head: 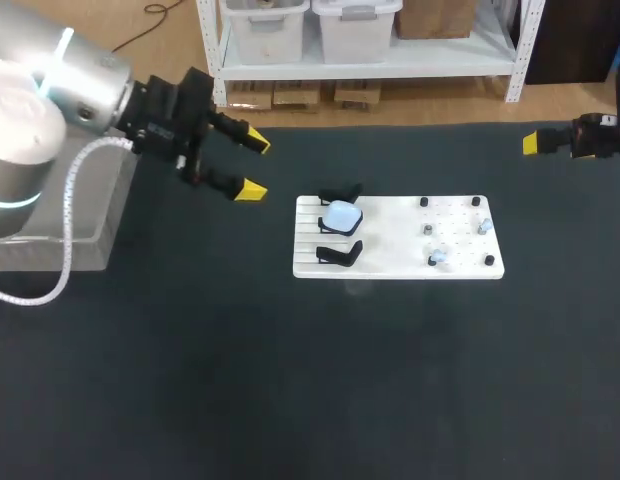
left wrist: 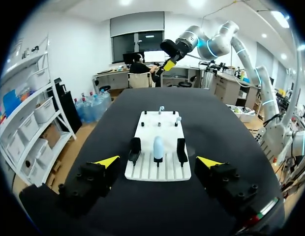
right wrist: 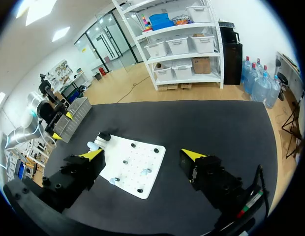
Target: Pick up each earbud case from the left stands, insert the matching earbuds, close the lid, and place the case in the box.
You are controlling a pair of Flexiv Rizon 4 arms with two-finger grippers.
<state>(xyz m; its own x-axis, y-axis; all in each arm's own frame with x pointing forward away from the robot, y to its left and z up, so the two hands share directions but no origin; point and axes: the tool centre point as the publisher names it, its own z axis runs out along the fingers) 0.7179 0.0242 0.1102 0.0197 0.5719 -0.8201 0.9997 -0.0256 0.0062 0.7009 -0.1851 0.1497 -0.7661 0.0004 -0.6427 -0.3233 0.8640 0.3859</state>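
A white board (head: 398, 237) lies mid-table. Three black stands line its left end, and the middle stand carries a pale blue earbud case (head: 341, 215) with its lid shut; the outer stands (head: 340, 255) look bare. Small earbuds (head: 437, 258) sit among black pegs on the board's right half. My left gripper (head: 254, 165) hangs open above the table, left of the board, holding nothing. In the left wrist view the case (left wrist: 157, 146) stands just ahead of the open left gripper (left wrist: 158, 161). My right gripper (right wrist: 143, 155) is open and empty, high at the far right, with the board (right wrist: 135, 172) off to its left.
A see-through box (head: 105, 215) stands at the table's left edge, under my left arm. Dark tabletop surrounds the board on all sides, with a wide stretch toward the front edge.
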